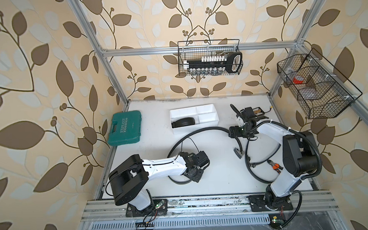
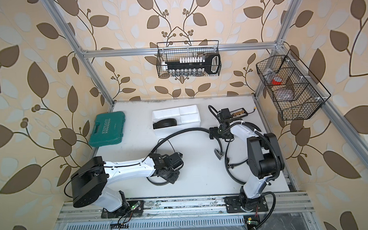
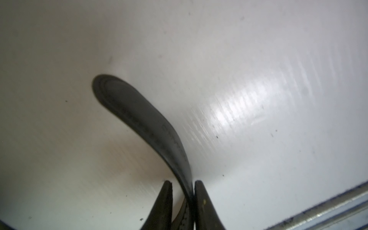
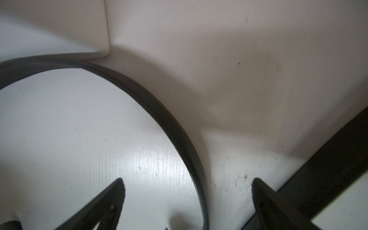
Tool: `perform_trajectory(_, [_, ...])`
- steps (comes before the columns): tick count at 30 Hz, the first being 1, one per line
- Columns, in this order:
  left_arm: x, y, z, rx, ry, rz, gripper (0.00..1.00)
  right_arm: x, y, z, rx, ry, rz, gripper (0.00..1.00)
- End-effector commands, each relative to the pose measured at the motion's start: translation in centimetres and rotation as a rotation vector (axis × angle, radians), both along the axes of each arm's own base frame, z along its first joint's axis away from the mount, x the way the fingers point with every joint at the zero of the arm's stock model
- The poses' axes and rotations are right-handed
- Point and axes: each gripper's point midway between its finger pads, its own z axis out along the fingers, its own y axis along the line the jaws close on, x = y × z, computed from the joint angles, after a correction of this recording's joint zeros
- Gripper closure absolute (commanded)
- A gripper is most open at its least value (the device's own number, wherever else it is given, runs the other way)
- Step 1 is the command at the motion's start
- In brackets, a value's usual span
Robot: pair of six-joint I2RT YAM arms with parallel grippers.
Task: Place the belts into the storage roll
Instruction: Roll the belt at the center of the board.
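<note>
One black belt lies coiled in the white storage roll, a compartment tray at the back of the table. A second belt arcs across the table, and its metal buckle lies near the right arm. My left gripper is closing on that belt near its rounded tip low over the table, near the front. My right gripper stands open astride the same belt, which stands on edge without touching either finger.
A green tool case lies at the back left. Orange-handled pliers and a black cable loop lie by the right arm's base. Two wire baskets hang on the frame. A flat dark strap runs beside a right finger.
</note>
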Motion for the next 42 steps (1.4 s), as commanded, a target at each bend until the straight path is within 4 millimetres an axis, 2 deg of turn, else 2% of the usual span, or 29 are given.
perform_trajectory(1, [2.8,-1.9,1.4,-0.116,0.0,0.074,0.87,-1.1,0.8,-1.6,0.043,0.065,0.017,0.01])
perform_trajectory(5, [6.2,-3.0,2.2,-0.188,0.01,0.176,0.95,-1.8,1.4,-2.4,0.08,0.096,0.015,0.04])
perform_trajectory(8, [8.2,-4.0,2.3,-0.235,0.04,0.239,0.98,-2.6,2.0,-2.7,0.11,0.115,0.017,0.14])
perform_trajectory(10, [9.3,-4.5,2.1,-0.251,0.061,0.291,0.99,-3.4,2.7,-2.7,0.14,0.127,0.015,0.25])
perform_trajectory(14, [11.1,-5.8,1.8,-0.319,0.111,0.398,0.99,-6.1,5.7,-2.7,0.213,0.152,0.041,0.42])
perform_trajectory(15, [11.4,-6.1,1.6,-0.332,0.125,0.423,0.99,-7.1,7.0,-2.6,0.227,0.156,0.058,0.44])
perform_trajectory(18, [12.1,-6.9,1.0,-0.355,0.162,0.479,1.0,-9.7,10.3,-2.2,0.246,0.153,0.112,0.44])
perform_trajectory(20, [12.3,-7.4,0.8,-0.387,0.187,0.509,1.0,-10.7,11.5,-2.1,0.258,0.151,0.132,0.44])
perform_trajectory(22, [12.5,-7.7,0.8,-0.41,0.197,0.54,1.0,-11.0,11.4,-2.0,0.254,0.14,0.132,0.42])
perform_trajectory(24, [12.6,-7.8,1.1,-0.433,0.193,0.548,0.98,-10.4,10.5,-1.9,0.196,0.114,0.128,0.32])
perform_trajectory(27, [12.4,-8.1,2.3,-0.493,0.197,0.571,0.82,-9.3,9.4,-1.1,0.132,0.068,0.124,0.2])
perform_trajectory(29, [12.3,-8.2,3.8,-0.541,0.177,0.552,0.73,-8.3,9.0,0.1,0.105,0.011,0.118,0.02])
perform_trajectory(30, [12.2,-8.1,5.0,-0.574,0.154,0.533,0.66,-7.8,8.7,0.9,0.09,-0.023,0.114,0.01])
perform_trajectory(31, [12.2,-7.7,6.3,-0.592,0.114,0.517,0.57,-7.3,8.6,1.8,0.085,-0.063,0.12,0.01])
perform_trajectory(35, [11.2,-4.5,11.0,-0.58,-0.063,0.428,0.03,-6.4,8.3,4.6,0.066,-0.154,0.144,0.01])
perform_trajectory(37, [10.5,-2.9,13.3,-0.555,-0.16,0.341,0.01,-6.3,8.0,5.5,0.056,-0.182,0.154,0.01])
perform_trajectory(40, [10.2,-1.5,14.0,-0.456,-0.248,0.216,0.01,-5.9,6.7,6.6,0.036,-0.214,0.103,0.01])
perform_trajectory(42, [10.3,-1.6,14.2,-0.413,-0.331,0.062,0.01,-5.6,5.9,7.0,0.043,-0.226,0.072,0.01])
